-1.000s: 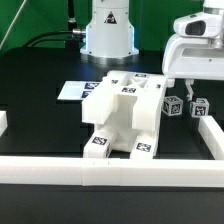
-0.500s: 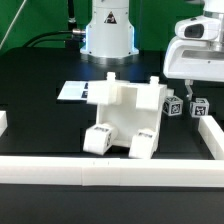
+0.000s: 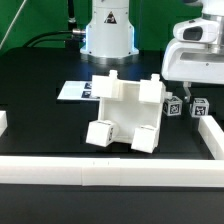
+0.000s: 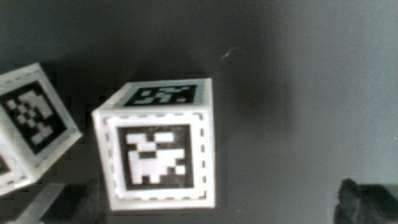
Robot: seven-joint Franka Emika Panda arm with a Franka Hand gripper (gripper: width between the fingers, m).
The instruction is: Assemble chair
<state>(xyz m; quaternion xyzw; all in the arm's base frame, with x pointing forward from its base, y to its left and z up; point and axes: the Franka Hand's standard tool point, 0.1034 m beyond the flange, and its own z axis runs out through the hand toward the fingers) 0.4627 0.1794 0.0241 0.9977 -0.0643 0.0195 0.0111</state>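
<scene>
The partly built chair (image 3: 126,113), chunky white with two legs toward the front rail, stands tilted in the middle of the black table, untouched by the gripper. In the exterior view my gripper (image 3: 180,90) hangs open at the right, just above two small tagged white blocks (image 3: 173,105) (image 3: 201,107). The wrist view looks down on one tagged block (image 4: 160,150), which lies close to one dark fingertip (image 4: 59,205). The other fingertip (image 4: 366,200) is far off, so the gripper (image 4: 214,205) holds nothing. A second tagged block (image 4: 27,110) shows at the picture's edge.
The marker board (image 3: 73,90) lies behind the chair. White border rails run along the front (image 3: 110,170), the exterior view's right (image 3: 213,140) and its left (image 3: 3,122). The arm's white base (image 3: 108,30) stands at the back.
The chair has tipped over on the table: the tagged leg faces that showed before have turned away, and blank ones now point toward the front rail. The gripper has barely moved and stays open.
</scene>
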